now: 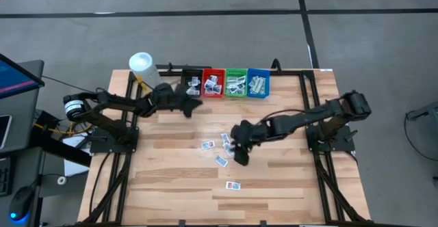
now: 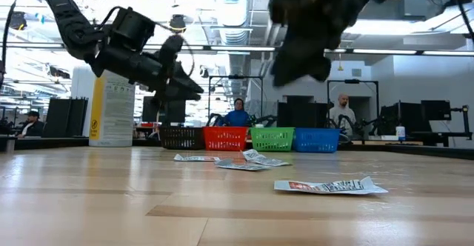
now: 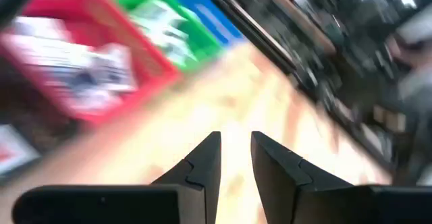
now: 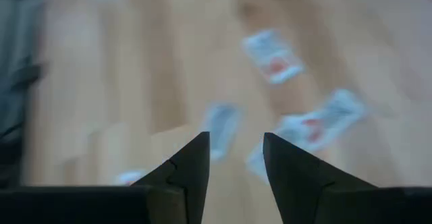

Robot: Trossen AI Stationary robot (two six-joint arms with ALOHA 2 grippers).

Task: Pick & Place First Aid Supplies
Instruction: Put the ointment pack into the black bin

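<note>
Several flat crinkled white packets (image 1: 221, 161) on pale wood-plank table (image 1: 287, 186).

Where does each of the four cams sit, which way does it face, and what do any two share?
High: above the table, looking straight down; both arms, left gripper near the red bin, right gripper over loose packets.
Low: tabletop height, looking level toward the bins; both arms come in from above.
Left wrist: past its own open fingers toward the bins.
Right wrist: past its own open fingers down at packets.
Shared: high, low and left wrist all show the red bin.
</note>
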